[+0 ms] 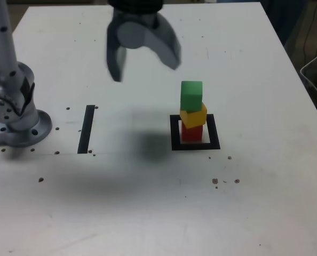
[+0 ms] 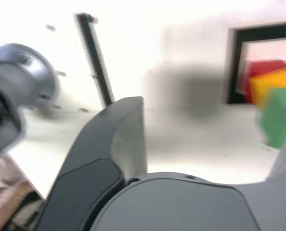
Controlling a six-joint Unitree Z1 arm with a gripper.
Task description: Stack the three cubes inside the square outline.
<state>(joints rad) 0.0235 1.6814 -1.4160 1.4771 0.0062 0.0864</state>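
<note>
1. The three cubes, stacked one on another, well apart from the gripper (image 1: 146, 72); in both views, jaws spread wide around nothing, released from any hold. In the exterior view, blurred, hanging above the table to the left of the stack; in the wrist view, one dark finger (image 2: 128, 139) near the middle, the other only partly in at the right edge.
2. At the top of the stack, nearest the wrist camera, the green cube (image 1: 191, 96), upright in the exterior view, touching the cube beneath and set slightly toward that view's left.
3. Under it, the yellow cube (image 1: 196, 118), turned at an angle to the green and red ones, with a corner jutting toward the exterior view's right.
4. At the bottom, the red cube (image 1: 191, 134), resting on the white centre of the square outline (image 1: 175, 134), with black tape around it; upper part hidden by the yellow cube in the exterior view.
5. Well apart from the outline, toward the exterior view's left, a straight black tape strip (image 1: 86, 129), flat on the white table (image 1: 254, 80).
6. Past the strip, nearer the exterior view's left edge, the grey arm base (image 1: 24, 128).
7. Scattered over the tabletop, small dark marks (image 1: 215, 181), some near the strip, others in front of the outline in the exterior view.
8. Beyond the table's edge at the exterior view's right, a pale cable (image 1: 313, 85), curving against a dark background.
</note>
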